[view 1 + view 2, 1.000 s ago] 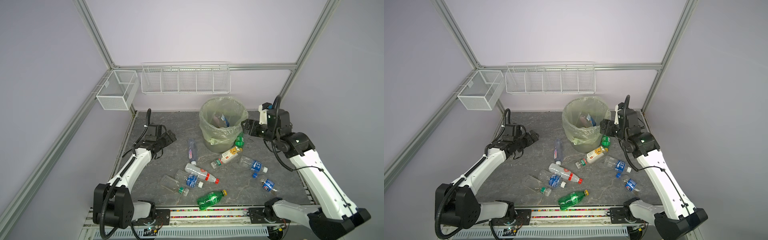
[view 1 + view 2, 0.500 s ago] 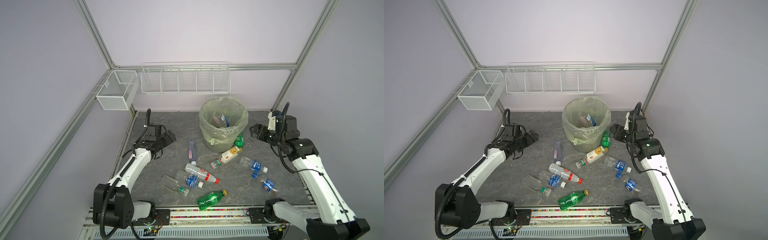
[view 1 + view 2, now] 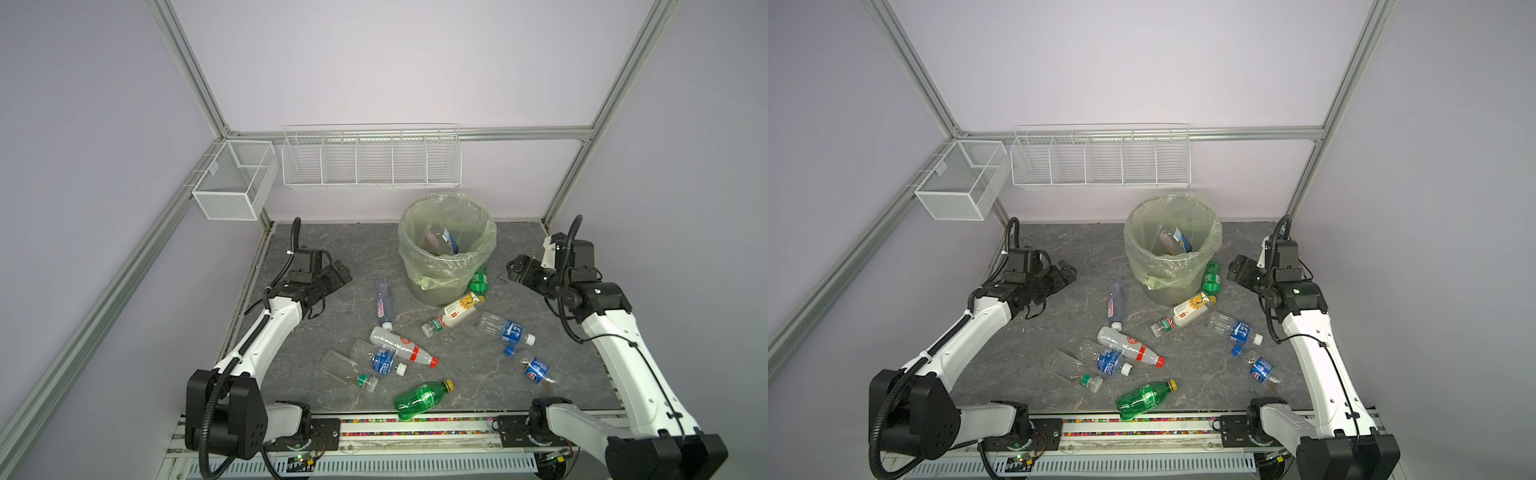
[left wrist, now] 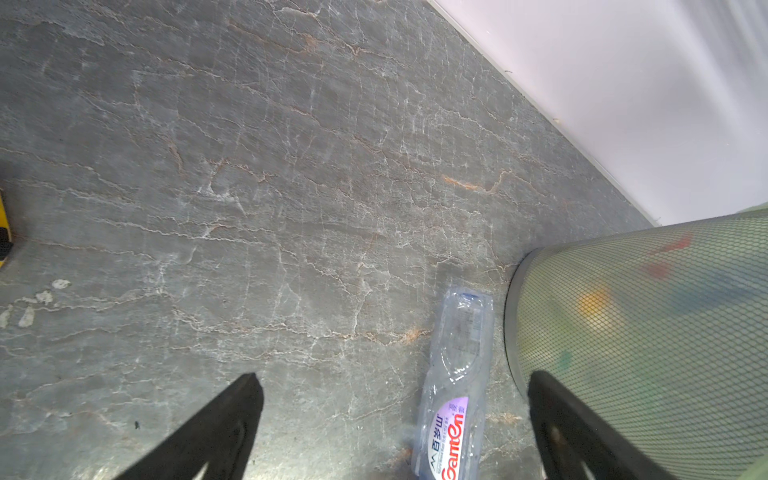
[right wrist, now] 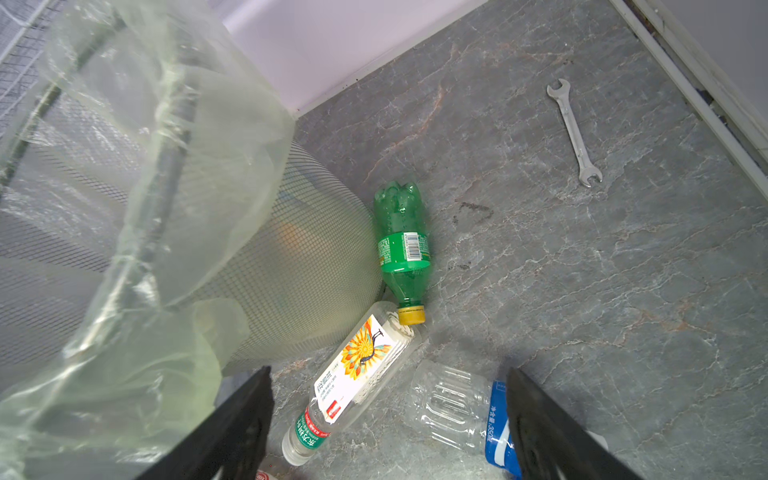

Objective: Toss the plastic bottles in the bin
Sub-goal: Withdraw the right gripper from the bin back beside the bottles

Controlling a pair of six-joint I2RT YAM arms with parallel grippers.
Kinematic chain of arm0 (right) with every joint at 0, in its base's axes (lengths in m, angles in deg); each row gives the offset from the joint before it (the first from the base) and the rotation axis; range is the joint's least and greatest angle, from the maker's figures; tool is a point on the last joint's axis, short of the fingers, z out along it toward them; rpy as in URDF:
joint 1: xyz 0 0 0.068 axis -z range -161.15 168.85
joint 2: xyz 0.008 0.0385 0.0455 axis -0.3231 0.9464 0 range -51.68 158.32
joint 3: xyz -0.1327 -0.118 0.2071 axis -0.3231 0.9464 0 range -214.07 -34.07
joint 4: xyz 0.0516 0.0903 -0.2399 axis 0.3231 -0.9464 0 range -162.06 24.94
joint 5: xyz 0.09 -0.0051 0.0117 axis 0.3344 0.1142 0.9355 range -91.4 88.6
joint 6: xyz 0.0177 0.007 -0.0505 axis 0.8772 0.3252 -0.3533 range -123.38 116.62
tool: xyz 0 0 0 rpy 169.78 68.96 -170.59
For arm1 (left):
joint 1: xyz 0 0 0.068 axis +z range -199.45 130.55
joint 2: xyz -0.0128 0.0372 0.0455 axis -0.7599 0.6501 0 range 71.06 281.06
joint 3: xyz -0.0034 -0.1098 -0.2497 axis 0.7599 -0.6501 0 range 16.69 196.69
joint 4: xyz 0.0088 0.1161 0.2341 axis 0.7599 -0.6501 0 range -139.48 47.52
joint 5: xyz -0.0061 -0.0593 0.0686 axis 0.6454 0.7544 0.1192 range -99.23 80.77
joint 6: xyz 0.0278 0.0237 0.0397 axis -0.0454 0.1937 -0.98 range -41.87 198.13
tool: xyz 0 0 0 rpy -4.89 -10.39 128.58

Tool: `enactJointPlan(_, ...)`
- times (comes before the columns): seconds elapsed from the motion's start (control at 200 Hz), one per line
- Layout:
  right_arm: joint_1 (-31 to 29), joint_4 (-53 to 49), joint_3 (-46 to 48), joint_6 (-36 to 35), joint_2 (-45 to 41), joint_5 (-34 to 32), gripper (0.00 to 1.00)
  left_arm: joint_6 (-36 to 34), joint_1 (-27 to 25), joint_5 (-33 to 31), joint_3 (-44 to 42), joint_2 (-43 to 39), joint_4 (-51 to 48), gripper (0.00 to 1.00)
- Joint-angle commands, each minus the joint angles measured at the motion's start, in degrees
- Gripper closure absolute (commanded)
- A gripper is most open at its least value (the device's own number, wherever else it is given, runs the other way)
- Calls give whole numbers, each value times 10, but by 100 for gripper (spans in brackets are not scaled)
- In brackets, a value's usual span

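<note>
Left wrist view shows the left gripper (image 4: 395,376) spread wide and empty above the grey table (image 4: 249,187), left of a clear bottle (image 4: 457,374) beside the bin (image 3: 440,286). Nine plastic bottles (image 3: 390,338) lie scattered on the bin's near side; more sit inside. Farther right, the right gripper (image 3: 517,268) hangs agape, empty.

bin (image 3: 436,291) stands back-centre on the table (image 3: 357,245) with binned bottles (image 3: 444,241) inside; wire baskets (image 3: 371,160) hang on the walls behind it and to its left. Right-side bottle (image 3: 478,282) lies against the bin's base, cap touching the front bottle (image 3: 457,311) lying just before the bin; left-side bottle (image 3: 384,301) lies just left of it. Remaining loose bottles (image 3: 390,338) are scattered nearer the front edge, wrench (image 5: 574,133) lies right of the bin.
</note>
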State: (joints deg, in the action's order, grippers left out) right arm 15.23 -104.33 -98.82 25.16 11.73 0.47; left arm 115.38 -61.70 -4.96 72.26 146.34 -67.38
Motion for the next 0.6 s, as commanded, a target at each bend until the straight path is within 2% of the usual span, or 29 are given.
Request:
enactJointPlan(0.0,6,29,21,9,13,18,12,-2,5,-10,-2,-9,-1,1)
enactJointPlan(0.595,12,143,73,-7,121,50,12,9,8,-3,-19,-14,8,1)
